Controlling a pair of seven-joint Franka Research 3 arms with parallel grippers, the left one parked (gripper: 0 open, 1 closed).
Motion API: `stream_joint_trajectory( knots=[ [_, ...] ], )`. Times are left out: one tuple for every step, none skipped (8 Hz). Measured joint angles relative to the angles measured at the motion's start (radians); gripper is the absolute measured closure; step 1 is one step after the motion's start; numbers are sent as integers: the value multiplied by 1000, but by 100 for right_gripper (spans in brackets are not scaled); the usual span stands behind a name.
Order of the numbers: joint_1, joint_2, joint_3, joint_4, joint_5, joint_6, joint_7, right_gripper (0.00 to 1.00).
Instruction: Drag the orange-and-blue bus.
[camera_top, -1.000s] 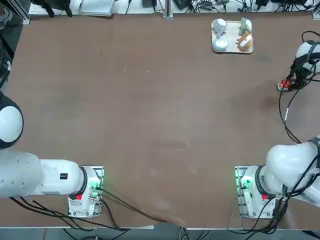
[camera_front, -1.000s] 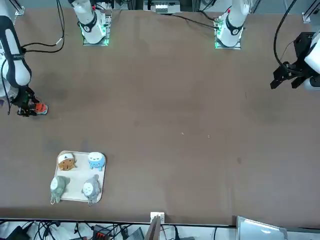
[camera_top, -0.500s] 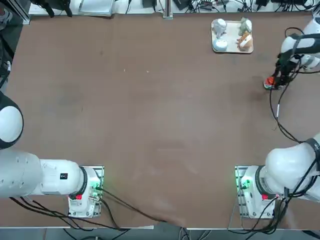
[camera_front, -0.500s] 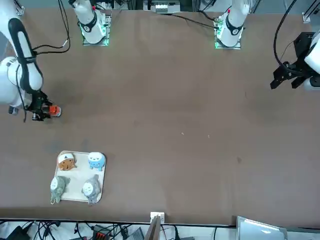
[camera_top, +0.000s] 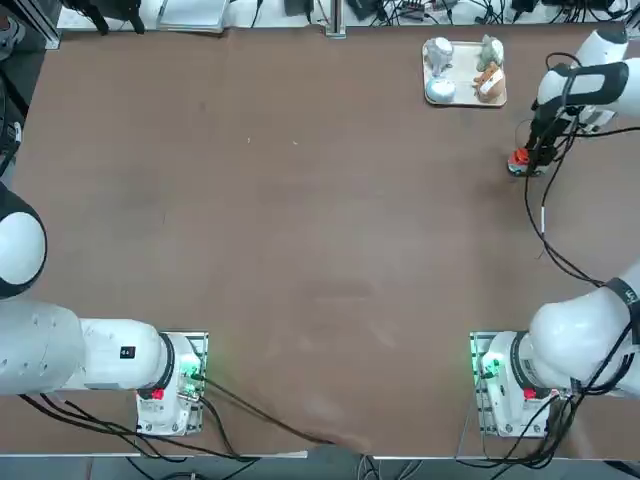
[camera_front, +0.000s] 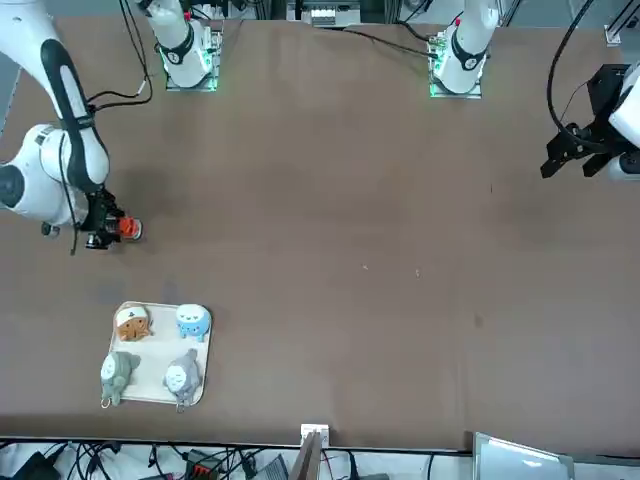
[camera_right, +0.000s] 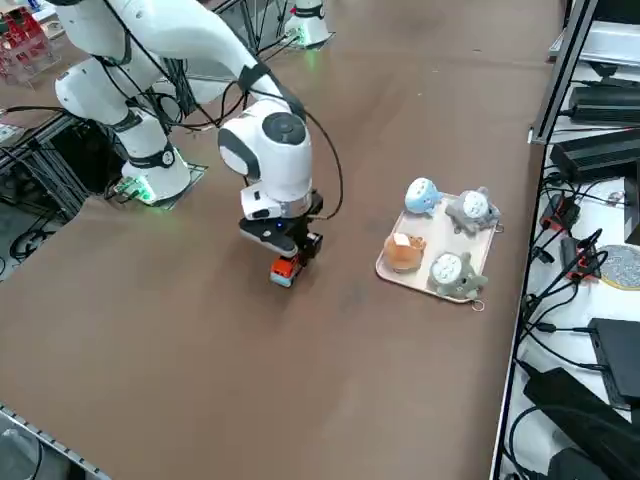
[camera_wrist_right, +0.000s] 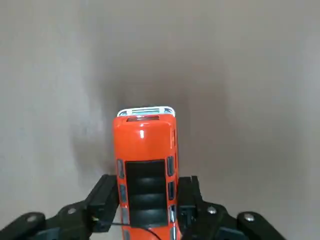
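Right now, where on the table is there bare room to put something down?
Nearly all the brown table is bare. It is crowded only at the far right corner: the tray of figurines, and the right gripper clamped on the orange-and-blue bus.

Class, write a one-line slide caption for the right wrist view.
Right gripper shut on the orange-and-blue bus on the brown table.

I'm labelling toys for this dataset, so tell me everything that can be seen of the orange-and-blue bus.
The orange-and-blue bus is a tiny boxy toy with rounded ends, glossy orange-red like painted metal or plastic. A dark panel runs along its roof, small pale windows line its sides, and its far end is white. It sits upright on the brown table, a little short of the figurine tray. The right tool is shut on its rear half, one finger against each side, its front end sticking out beyond them.
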Motion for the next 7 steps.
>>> stream_joint_trajectory(
  knots=[
    [4,-1,2,-2,0,-1,0,38],
    [8,-3,4,-7,0,0,0,38],
    [11,-7,6,-13,0,3,0,38],
    [13,-13,14,-24,0,9,0,38],
    [13,-23,23,-43,0,25,0,38],
    [14,-36,28,-71,0,57,0,38],
    [14,-49,29,-97,1,90,0,38]
  ],
)
